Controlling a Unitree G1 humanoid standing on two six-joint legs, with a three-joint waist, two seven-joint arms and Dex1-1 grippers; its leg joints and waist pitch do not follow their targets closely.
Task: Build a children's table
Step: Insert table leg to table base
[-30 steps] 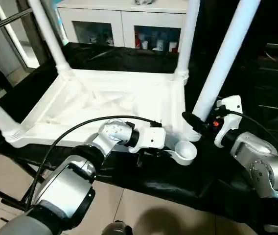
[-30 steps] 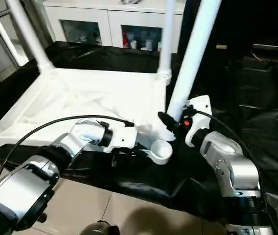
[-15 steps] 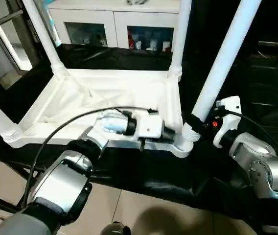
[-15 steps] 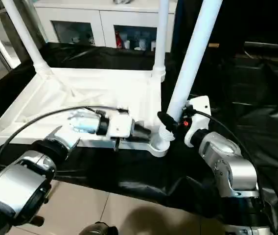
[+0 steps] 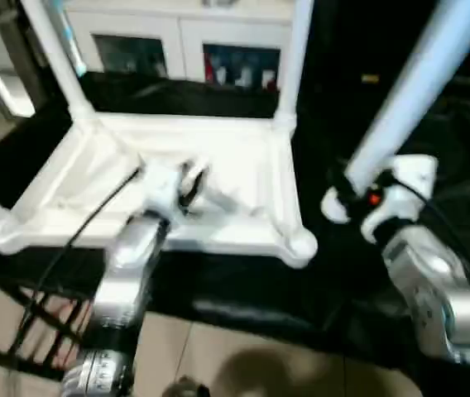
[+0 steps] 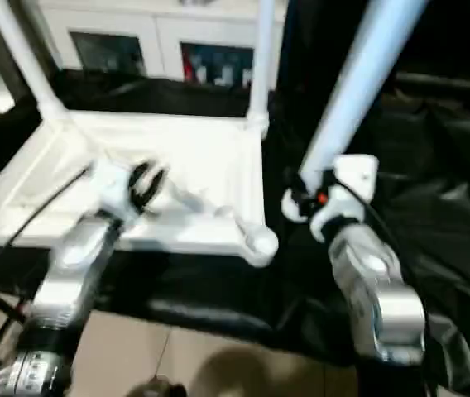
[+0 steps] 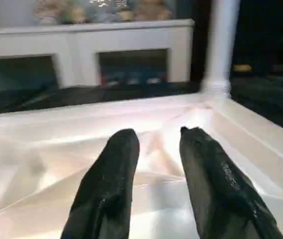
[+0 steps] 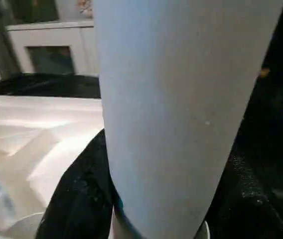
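The table top [image 5: 218,178] lies upside down on the black cloth [image 5: 243,298]. The right gripper [image 5: 352,192] squeezes the last leg [image 5: 409,95] beside its empty corner socket [image 5: 301,246]; tilted, it could miss. The left gripper [image 7: 154,164] hangs open, holding nothing.

A white cabinet [image 5: 185,33] with glass doors stands behind. Black sheeting [image 5: 243,294] covers the surface; tan floor [image 5: 194,356] lies below.

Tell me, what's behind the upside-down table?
A white cabinet with glass doors stands behind the table, coloured items inside. One upright leg covers part of it; its lower part is hidden.
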